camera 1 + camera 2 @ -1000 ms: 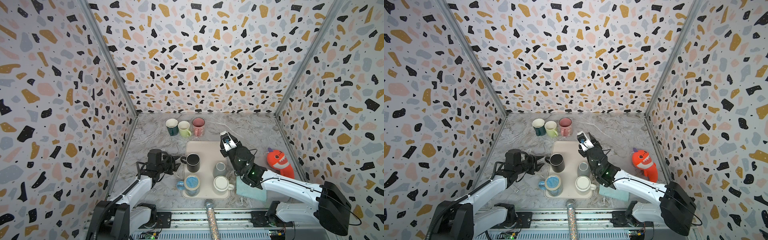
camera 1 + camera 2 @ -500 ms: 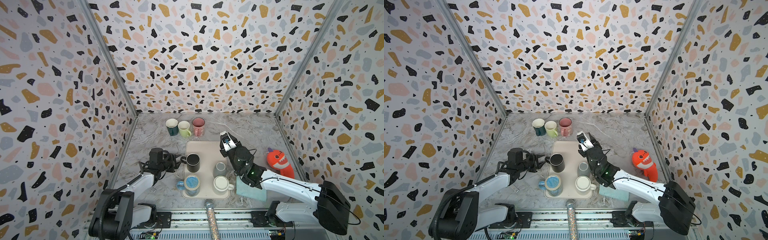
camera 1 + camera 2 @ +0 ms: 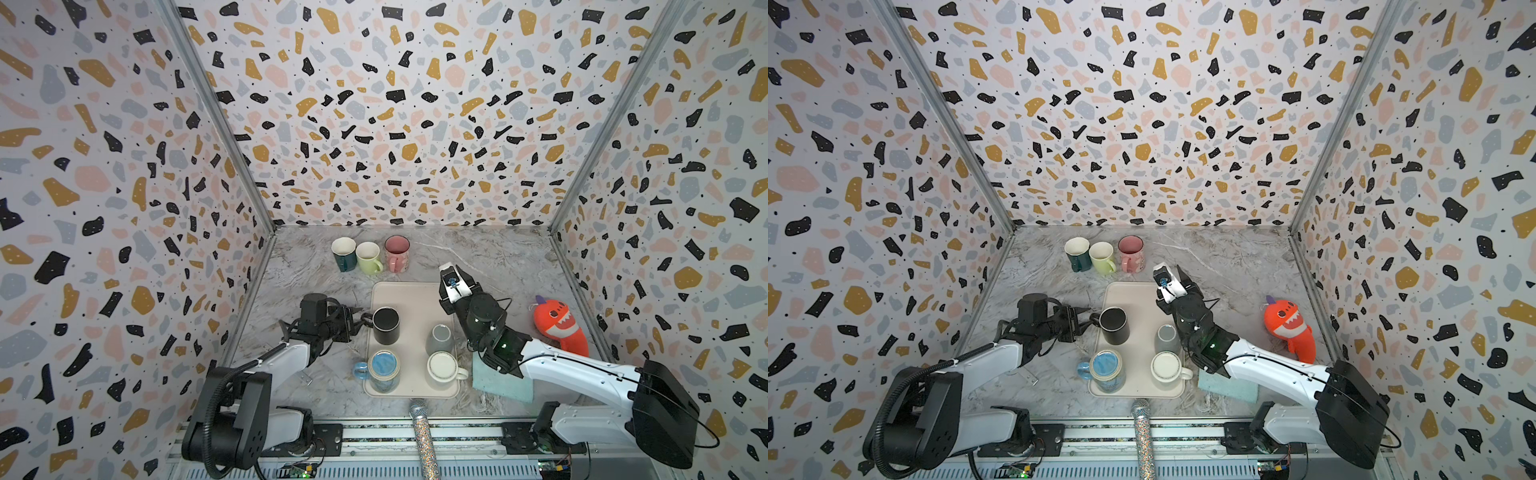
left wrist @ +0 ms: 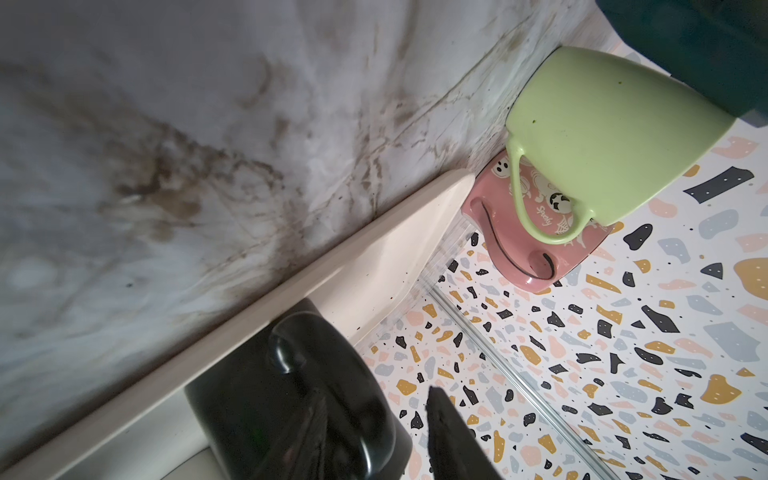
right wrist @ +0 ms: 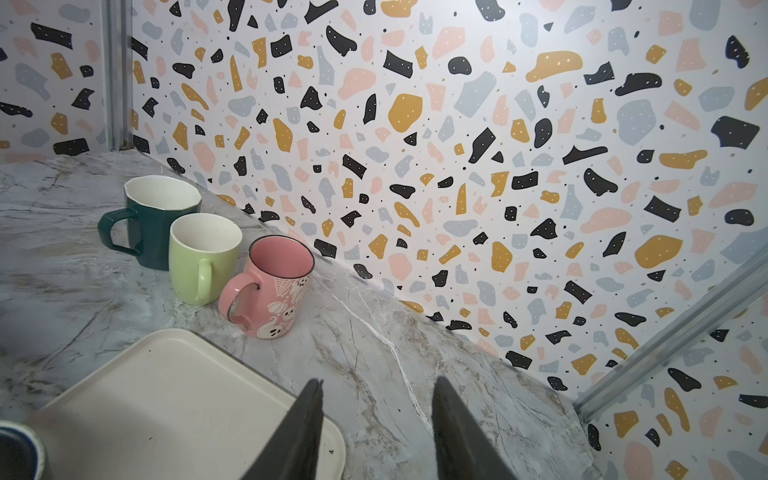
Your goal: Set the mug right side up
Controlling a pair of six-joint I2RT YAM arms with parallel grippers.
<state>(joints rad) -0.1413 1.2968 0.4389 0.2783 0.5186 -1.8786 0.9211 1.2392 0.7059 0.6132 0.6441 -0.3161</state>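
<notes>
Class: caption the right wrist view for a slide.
Open right gripper near tray corner, facing upright dark green mug, lime mug, pink mug.

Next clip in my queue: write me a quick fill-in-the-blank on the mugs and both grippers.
The rectangular beige tray holds ____ mugs. The left gripper is at the ____ of the glossy black mug. Off the tray, the pink ghost-print mug stands right beside the ____ green mug. The right gripper hovers open, holding ____.
Missing: four; handle; light; nothing.
</notes>
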